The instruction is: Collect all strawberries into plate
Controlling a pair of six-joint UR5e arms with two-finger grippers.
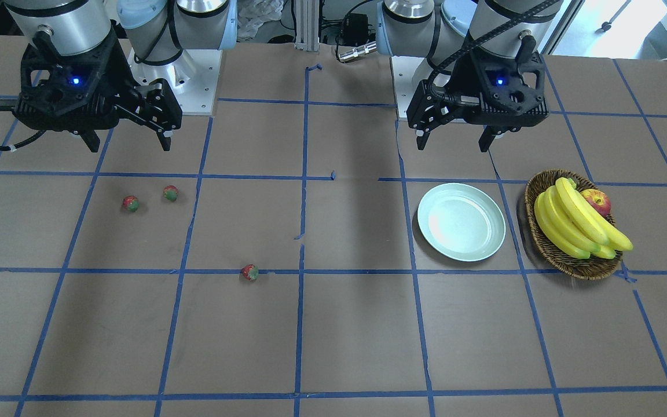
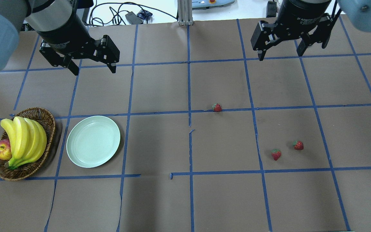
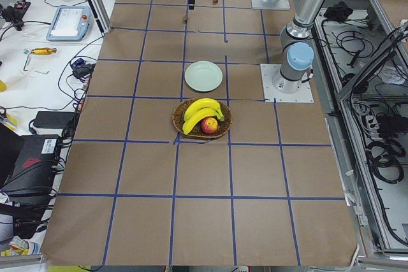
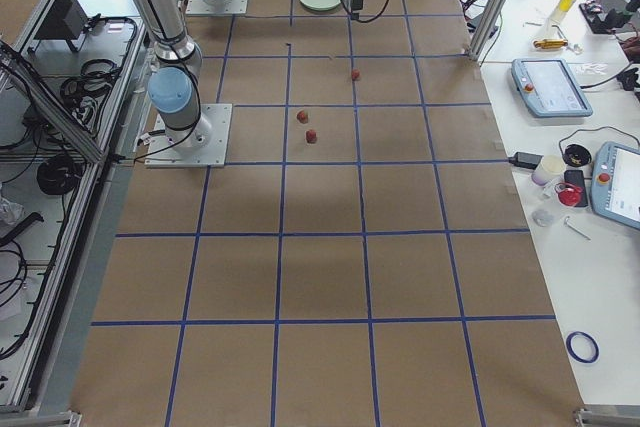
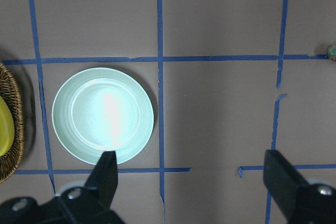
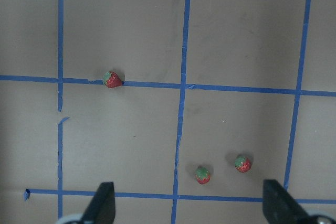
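Note:
Three strawberries lie on the brown table: one on a blue tape line near the middle, two close together on the right side. They also show in the right wrist view and the front view. The mint-green plate is empty, left of centre, also in the left wrist view and the front view. My left gripper hangs open high above the table beyond the plate. My right gripper hangs open high above the far right.
A brown wicker basket with bananas and a red-yellow apple stands just left of the plate. Blue tape lines grid the table. Cables and devices lie beyond the far edge.

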